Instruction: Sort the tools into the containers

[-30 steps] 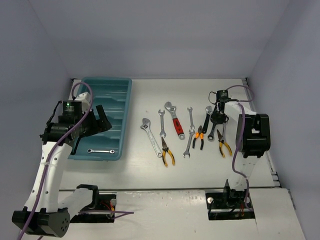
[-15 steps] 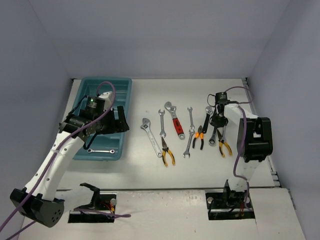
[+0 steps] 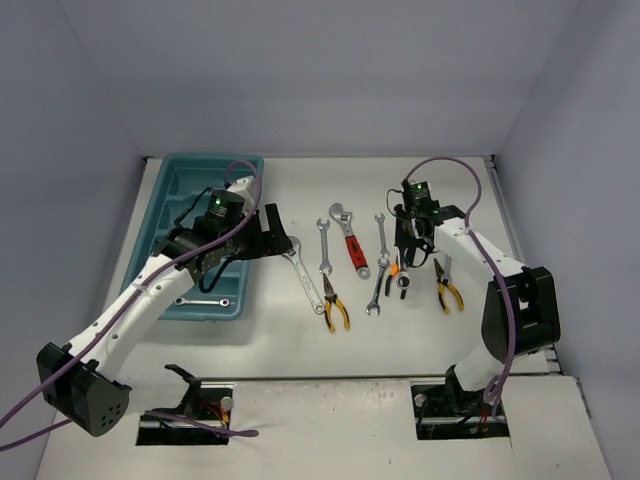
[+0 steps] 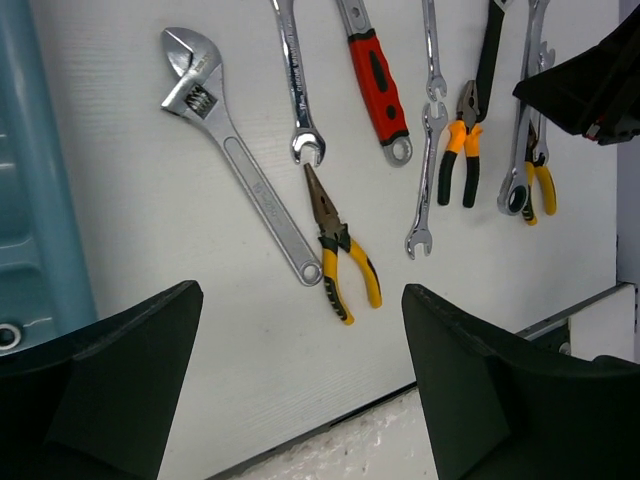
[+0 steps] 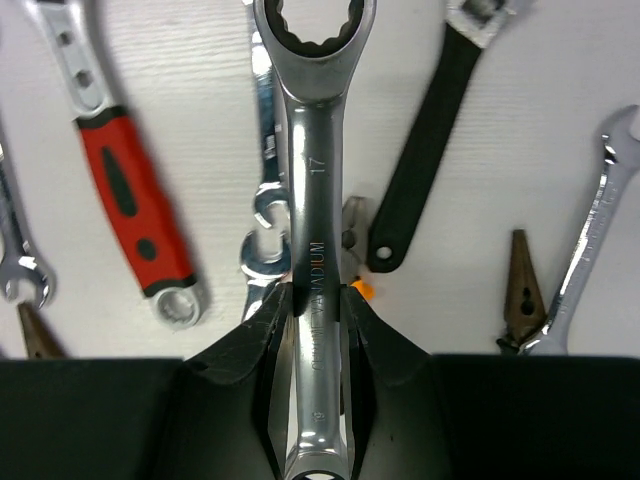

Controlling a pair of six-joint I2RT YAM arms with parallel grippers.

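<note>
Presently, left to right:

1. Tray (image 3: 185, 175): teal, four long compartments. One small wrench (image 3: 200, 301) lies at its near end.
2. Left pincer (image 3: 280, 235): released and empty. It hovers just past the tray's right edge, above an adjustable wrench (image 4: 240, 165).
3. Table (image 3: 300, 340): carries a row of loose tools, among them a red wrench (image 4: 378, 75) and pliers (image 4: 340, 250). They lie close together, some touching.
4. Right pincer (image 5: 312, 300): clenched on the shank of a 17 wrench (image 5: 312, 170), near the middle. The ring end juts out over the row, well apart from the tray.
5. Handling, as judged: polished steel, stiff, weighty for its size, slippery, not fragile. A mid-shank hold would suit best, and this grip is close to that.
</note>
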